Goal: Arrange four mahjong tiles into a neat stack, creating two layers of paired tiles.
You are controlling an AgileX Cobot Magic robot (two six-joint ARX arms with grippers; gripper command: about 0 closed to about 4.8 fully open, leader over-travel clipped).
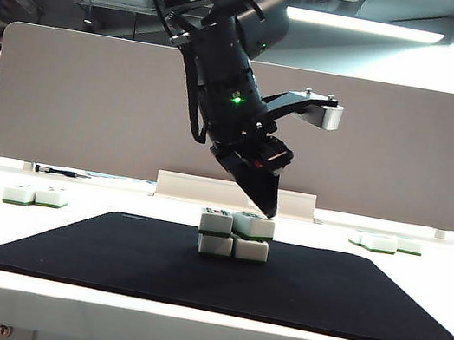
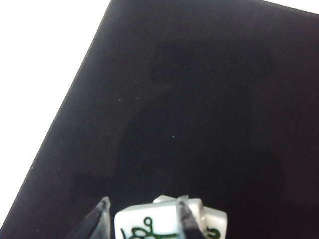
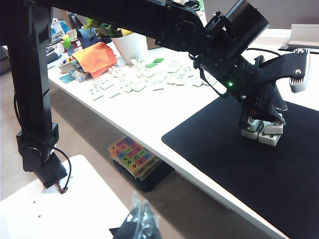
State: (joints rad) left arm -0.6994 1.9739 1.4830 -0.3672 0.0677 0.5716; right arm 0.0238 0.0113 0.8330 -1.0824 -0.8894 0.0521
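Four mahjong tiles [image 1: 234, 235] in two layers, left gripper [image 2: 142, 219] jaws straddling a top tile [image 2: 145, 223], grip uncertain, right gripper [image 3: 142, 219] jaws shut on nothing.

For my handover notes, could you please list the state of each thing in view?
stack: two layers built on the black mat, top pair slightly askew.
top right tile: between the left claw's fingers.
right claw: off the mat, holding nothing visible.
spare tiles: loose on table.

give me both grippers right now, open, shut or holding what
left gripper: over the stack, part open around the top right tile.
right gripper: off the mat, shut on nothing.
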